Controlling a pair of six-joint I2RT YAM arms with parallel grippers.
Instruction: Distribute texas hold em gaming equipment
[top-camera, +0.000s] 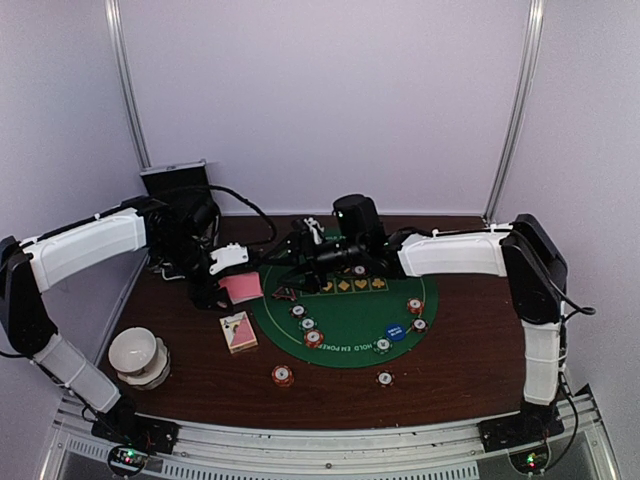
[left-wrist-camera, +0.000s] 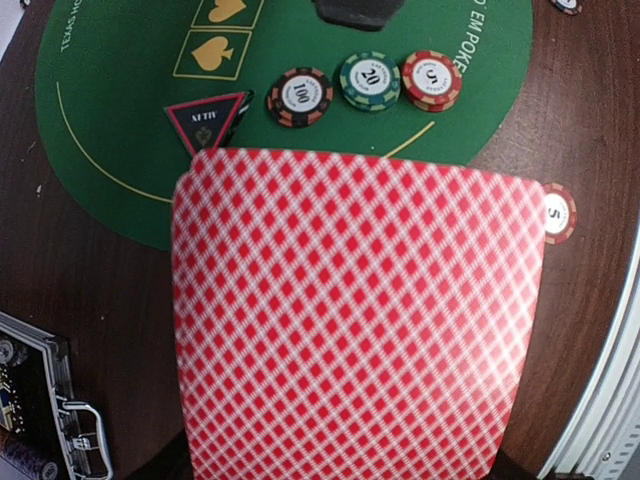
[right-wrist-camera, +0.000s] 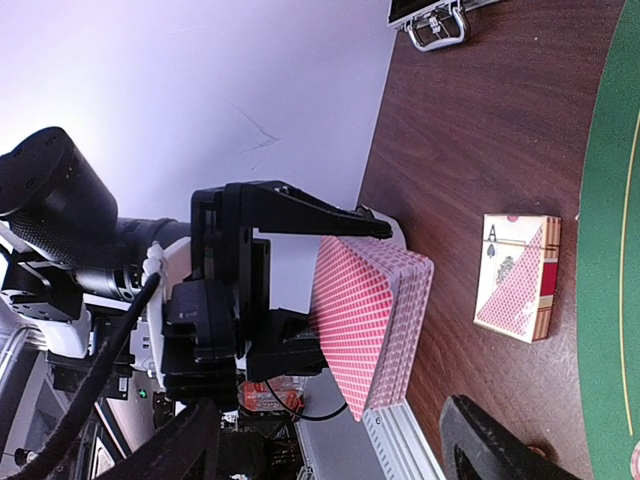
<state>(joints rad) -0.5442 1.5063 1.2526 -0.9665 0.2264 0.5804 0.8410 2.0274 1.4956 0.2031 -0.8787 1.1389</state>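
Filling most of the left wrist view, a stack of pink-backed playing cards (left-wrist-camera: 355, 320) with a red diamond lattice sits clamped in the left gripper (right-wrist-camera: 350, 300). Seen from the right wrist, one black finger (right-wrist-camera: 300, 210) lies along one side edge of the stack and the other presses the opposite edge. They are closed tight on the cards, which hang above the dark brown wooden table (left-wrist-camera: 90, 280).

Just past the stack's far edge, a black triangular marker with a red border (left-wrist-camera: 208, 122) lies on the round green felt mat (left-wrist-camera: 110, 110). Beside it, three round striped poker chips sit side by side in a row: a black-and-red chip (left-wrist-camera: 300, 96), a green chip (left-wrist-camera: 369, 81) and a red chip (left-wrist-camera: 432, 80). A red chip with a white centre (left-wrist-camera: 559, 213) lies on bare wood to the right of the held stack.

The right gripper (right-wrist-camera: 330, 415) faces the stack with its dark fingers (right-wrist-camera: 490, 440) spread wide and nothing between them. Beyond those fingers a pink-and-cream card box (right-wrist-camera: 518, 275) lies flat on the wood, just beside the mat's edge. Farther off is the metal handle of a black metal-edged case (right-wrist-camera: 435, 25).
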